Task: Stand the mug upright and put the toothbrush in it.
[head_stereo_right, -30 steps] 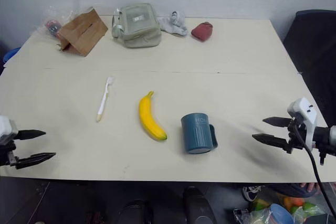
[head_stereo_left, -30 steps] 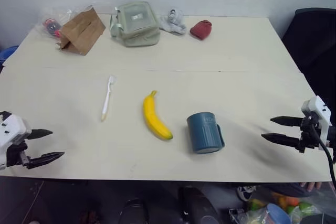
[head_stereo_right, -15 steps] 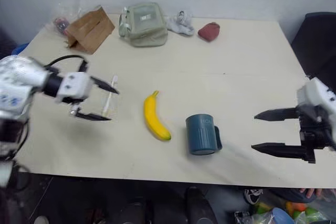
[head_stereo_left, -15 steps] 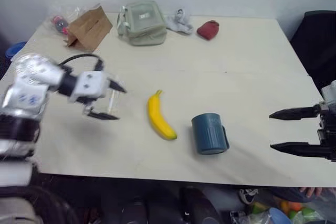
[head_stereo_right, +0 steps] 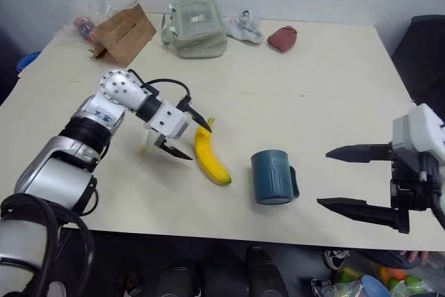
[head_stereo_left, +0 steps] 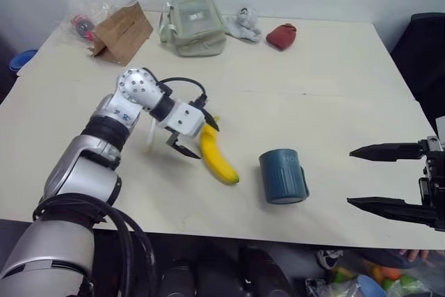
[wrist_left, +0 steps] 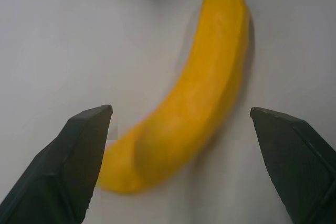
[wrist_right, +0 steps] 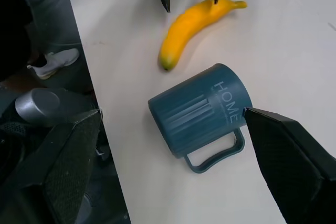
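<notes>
The dark teal mug (head_stereo_left: 282, 175) lies on its side right of centre, handle to the right, lettered HOME (wrist_right: 226, 97); its yellow inside does not show. My left gripper (head_stereo_left: 197, 138) is open over the stem end of a banana (head_stereo_left: 219, 161), which shows between its fingers (wrist_left: 86, 156) in the left wrist view. The white toothbrush (head_stereo_right: 144, 145) is mostly hidden behind that gripper; only a pale bit shows on its left. My right gripper (head_stereo_left: 350, 177) hangs open and empty at the table's right front, apart from the mug.
Along the far edge stand a brown paper bag (head_stereo_left: 124, 29), a green pouch (head_stereo_left: 193, 24), a grey cloth (head_stereo_left: 247, 22) and a small red item (head_stereo_left: 281, 35). A black chair (head_stereo_left: 424, 53) is beside the table's right side.
My left arm swung in from the table's left front edge, past the toothbrush, to the banana's stem end. The right gripper rose and stays open. The camera shifted.
</notes>
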You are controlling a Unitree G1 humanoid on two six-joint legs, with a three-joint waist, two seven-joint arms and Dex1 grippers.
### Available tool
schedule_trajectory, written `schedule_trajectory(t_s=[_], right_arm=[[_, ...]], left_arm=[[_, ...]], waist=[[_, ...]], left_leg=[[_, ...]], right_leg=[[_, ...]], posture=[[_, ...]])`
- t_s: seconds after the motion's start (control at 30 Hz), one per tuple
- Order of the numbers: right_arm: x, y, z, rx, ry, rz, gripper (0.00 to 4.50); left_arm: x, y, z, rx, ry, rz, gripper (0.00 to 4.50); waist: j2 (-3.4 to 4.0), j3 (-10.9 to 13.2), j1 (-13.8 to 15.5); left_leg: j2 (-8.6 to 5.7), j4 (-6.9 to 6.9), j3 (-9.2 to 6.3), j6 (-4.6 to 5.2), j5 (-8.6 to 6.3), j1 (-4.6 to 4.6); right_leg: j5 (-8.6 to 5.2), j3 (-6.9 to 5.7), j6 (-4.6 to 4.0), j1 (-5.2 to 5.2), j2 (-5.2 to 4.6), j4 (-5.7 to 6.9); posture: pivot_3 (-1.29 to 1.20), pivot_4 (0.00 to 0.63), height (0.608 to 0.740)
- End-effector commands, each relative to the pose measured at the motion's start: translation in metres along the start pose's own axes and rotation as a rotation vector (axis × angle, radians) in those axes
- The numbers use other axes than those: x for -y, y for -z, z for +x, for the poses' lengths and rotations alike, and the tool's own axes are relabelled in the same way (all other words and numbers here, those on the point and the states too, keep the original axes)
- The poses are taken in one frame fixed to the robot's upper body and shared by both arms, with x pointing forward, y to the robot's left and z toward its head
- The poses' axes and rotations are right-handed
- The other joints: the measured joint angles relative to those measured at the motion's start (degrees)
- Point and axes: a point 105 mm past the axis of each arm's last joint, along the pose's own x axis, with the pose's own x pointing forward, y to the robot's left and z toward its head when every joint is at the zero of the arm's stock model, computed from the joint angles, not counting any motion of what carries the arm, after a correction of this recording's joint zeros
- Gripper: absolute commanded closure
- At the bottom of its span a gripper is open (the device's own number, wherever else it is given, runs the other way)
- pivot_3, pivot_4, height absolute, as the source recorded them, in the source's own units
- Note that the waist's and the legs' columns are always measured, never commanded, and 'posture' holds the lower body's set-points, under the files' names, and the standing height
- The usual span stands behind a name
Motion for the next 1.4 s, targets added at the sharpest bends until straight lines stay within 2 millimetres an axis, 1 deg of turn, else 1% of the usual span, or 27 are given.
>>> schedule_trajectory(t_s=[0.03,0.13,0.2,0.3,0.4,0.43,0.5,0.53,0.57,0.6,0.67,0.77,0.8,0.83,0.87,0.93,0.97,1.0,1.03,1.1,1.13,1.17,1.23,1.27,1.3,1.33,1.4], right_arm=[[-0.003,-0.004,-0.006,0.026,0.047,-0.024,0.04],[-0.001,-0.002,-0.008,0.027,0.079,-0.017,0.04],[-0.001,-0.001,-0.009,0.029,0.089,-0.015,0.04],[0.000,-0.001,-0.009,0.044,0.106,-0.012,0.00],[0.000,0.001,-0.007,0.046,0.110,-0.008,0.00],[-0.001,0.002,-0.006,0.043,0.107,-0.008,0.00],[-0.002,0.004,-0.005,0.037,0.101,-0.008,0.00],[-0.002,0.005,-0.004,0.035,0.098,-0.009,0.00],[-0.003,0.006,-0.004,0.034,0.091,-0.012,0.00],[-0.004,0.006,-0.003,0.034,0.086,-0.014,0.00],[-0.006,0.004,0.000,0.043,0.056,-0.021,0.00],[-0.008,0.002,0.007,0.061,0.022,-0.031,0.00],[-0.007,0.002,0.011,0.069,-0.001,-0.035,0.00],[-0.005,0.002,0.014,0.074,-0.016,-0.038,0.00],[-0.002,0.002,0.017,0.082,-0.032,-0.042,0.00],[0.006,0.001,0.023,0.098,-0.058,-0.050,0.00],[0.008,0.000,0.025,0.103,-0.067,-0.053,0.00],[0.013,0.000,0.029,0.111,-0.084,-0.059,0.00],[0.016,-0.001,0.032,0.115,-0.096,-0.064,0.00],[0.022,-0.002,0.039,0.126,-0.128,-0.079,0.00],[0.024,-0.002,0.042,0.128,-0.138,-0.085,0.00],[0.024,-0.004,0.045,0.134,-0.157,-0.093,0.00],[0.024,-0.010,0.051,0.155,-0.209,-0.114,0.00],[0.023,-0.013,0.055,0.164,-0.239,-0.127,0.00],[0.023,-0.015,0.058,0.168,-0.263,-0.139,0.00],[0.023,-0.016,0.060,0.168,-0.277,-0.146,0.00],[0.025,-0.019,0.064,0.167,-0.291,-0.164,0.00]], left_arm=[[0.010,-0.003,0.009,-0.017,0.166,0.066,0.00],[0.024,0.008,0.013,-0.084,0.270,0.075,0.00],[0.027,0.011,0.014,-0.106,0.300,0.086,0.00],[0.026,0.010,0.018,-0.089,0.299,0.054,0.60],[0.022,0.009,0.021,-0.082,0.294,0.042,1.48],[0.021,0.009,0.021,-0.080,0.292,0.031,1.84],[0.024,0.012,0.018,-0.092,0.295,0.010,2.46],[0.025,0.014,0.017,-0.097,0.296,0.001,2.67],[0.026,0.015,0.016,-0.095,0.288,-0.011,2.78],[0.026,0.015,0.015,-0.092,0.281,-0.018,2.78],[0.019,0.014,0.007,-0.056,0.200,-0.071,2.78],[0.012,0.017,-0.011,-0.046,0.083,-0.152,2.78],[0.015,0.026,-0.032,-0.074,-0.012,-0.217,2.78],[0.019,0.032,-0.047,-0.097,-0.077,-0.261,2.78],[0.027,0.041,-0.068,-0.126,-0.169,-0.340,2.78],[0.052,0.059,-0.110,-0.191,-0.352,-0.506,2.78],[0.062,0.063,-0.122,-0.215,-0.410,-0.561,2.78],[0.080,0.072,-0.146,-0.256,-0.536,-0.667,2.78],[0.092,0.076,-0.162,-0.288,-0.621,-0.735,2.78],[0.136,0.086,-0.200,-0.405,-0.798,-0.915,2.78],[0.148,0.086,-0.209,-0.443,-0.839,-0.953,2.78],[0.165,0.089,-0.218,-0.479,-0.896,-1.035,2.78],[0.211,0.104,-0.237,-0.597,-1.043,-1.249,2.78],[0.238,0.110,-0.245,-0.668,-1.114,-1.346,2.78],[0.256,0.114,-0.248,-0.712,-1.156,-1.396,2.78],[0.265,0.116,-0.249,-0.733,-1.178,-1.418,2.78],[0.271,0.119,-0.245,-0.707,-1.221,-1.443,2.78]], waist=[[-0.01,0.01,-0.01],[-0.04,0.02,-0.32],[-0.06,0.02,-0.32],[-0.08,0.00,-0.15],[-0.09,-0.01,-0.05],[-0.09,-0.01,-0.03],[-0.11,-0.02,-0.03],[-0.11,-0.02,-0.05],[-0.11,-0.02,-0.10],[-0.11,-0.02,-0.14],[-0.12,-0.02,-0.21],[-0.13,-0.01,-0.30],[-0.13,-0.01,-0.34],[-0.14,-0.01,-0.67],[-0.14,-0.01,-0.97],[-0.14,-0.02,-2.01],[-0.14,-0.02,-2.18],[-0.14,-0.02,-2.40],[-0.14,-0.02,-2.63],[-0.16,-0.03,-2.63],[-0.17,-0.03,-2.72],[-0.19,-0.04,-2.66],[-0.19,-0.04,-2.07],[-0.19,-0.04,-1.74],[-0.19,-0.05,-1.67],[-0.19,-0.05,-1.49],[-0.25,-0.08,-0.95]], left_leg=[[-0.05,0.04,-0.02,0.02,-0.01,-0.01],[-0.07,0.10,-0.07,0.05,-0.03,0.03],[-0.33,0.06,-0.34,0.10,-0.06,0.13],[-0.71,0.05,-1.00,0.26,-0.14,0.13],[-0.78,0.09,-1.50,0.40,-0.22,0.11],[-0.81,0.11,-1.53,0.56,-0.31,0.10],[-0.83,0.14,-1.53,0.57,-0.32,0.08],[-0.82,0.15,-1.53,0.57,-0.32,0.08],[-0.83,0.14,-1.53,0.57,-0.32,0.09],[-0.83,0.15,-1.53,0.57,-0.32,0.11],[-0.84,0.16,-1.53,0.58,-0.32,0.14],[-0.83,0.17,-1.54,0.63,-0.34,0.11],[-0.83,0.16,-1.54,0.62,-0.34,0.11],[-0.83,0.16,-1.54,0.61,-0.34,0.12],[-0.81,0.15,-1.54,0.60,-0.33,0.12],[-0.79,0.15,-1.67,0.61,-0.34,0.18],[-0.73,0.10,-1.68,0.61,-0.34,0.24],[-0.71,0.11,-1.76,0.61,-0.34,0.25],[-0.67,0.10,-1.77,0.61,-0.34,0.25],[-0.40,0.12,-1.76,0.61,-0.34,0.21],[-0.38,0.15,-1.76,0.61,-0.34,0.19],[-0.39,0.15,-1.73,0.60,-0.34,0.18],[-0.48,0.17,-1.72,0.59,-0.34,0.16],[-0.56,0.20,-1.65,0.60,-0.34,0.21],[-0.66,0.20,-1.63,0.60,-0.35,0.21],[-0.67,0.22,-1.58,0.60,-0.35,0.22],[-0.70,0.23,-1.41,0.60,-0.35,0.20]], right_leg=[[0.00,0.06,0.00,-0.05,0.00,0.06],[0.05,0.23,0.09,-0.07,0.04,0.14],[0.08,0.50,0.13,-0.09,0.14,0.19],[0.09,0.70,0.16,-0.10,0.17,0.23],[0.11,0.80,0.21,-0.10,0.15,0.22],[0.12,0.80,0.22,-0.10,0.14,0.22],[0.13,0.81,0.24,-0.10,0.12,0.20],[0.13,0.81,0.24,-0.10,0.12,0.19],[0.13,0.84,0.24,-0.10,0.12,0.20],[0.13,0.87,0.26,-0.10,0.13,0.20],[0.14,0.90,0.27,-0.10,0.15,0.23],[0.15,0.93,0.28,-0.18,0.18,0.29],[0.15,0.94,0.28,-0.19,0.19,0.30],[0.15,0.94,0.28,-0.19,0.19,0.31],[0.15,1.02,0.28,-0.30,0.21,0.38],[0.14,1.09,0.27,-0.31,0.27,0.43],[0.14,1.18,0.27,-0.33,0.23,0.56],[0.14,1.19,0.26,-0.36,0.11,0.66],[0.13,1.11,0.23,-0.36,0.05,0.65],[0.11,1.02,0.21,-0.40,-0.10,0.69],[0.11,0.98,0.21,-0.40,-0.10,0.68],[0.11,0.96,0.21,-0.40,-0.14,0.67],[0.11,0.74,0.20,-0.39,-0.11,0.62],[0.10,0.65,0.19,-0.42,-0.15,0.56],[0.10,0.60,0.20,-0.41,-0.21,0.56],[0.10,0.57,0.20,-0.41,-0.21,0.55],[0.10,0.27,0.19,-0.39,-0.35,0.56]], posture=[[0.00,0.150,0.740],[0.00,0.150,0.740],[0.00,0.150,0.740],[0.00,0.150,0.740],[0.00,0.150,0.740],[0.00,0.150,0.740],[0.00,0.150,0.740],[0.00,0.150,0.740],[0.00,0.150,0.740],[0.00,0.150,0.740],[0.00,0.150,0.740],[0.00,0.150,0.740],[0.00,0.150,0.740],[0.00,0.150,0.740],[0.00,0.150,0.740],[0.00,0.150,0.740],[0.00,0.150,0.740],[0.00,0.150,0.740],[0.00,0.150,0.740],[0.00,0.150,0.740],[0.00,0.150,0.740],[0.00,0.150,0.740],[0.00,0.150,0.740],[0.00,0.150,0.740],[0.00,0.150,0.740],[0.00,0.150,0.740],[0.00,0.150,0.740]])
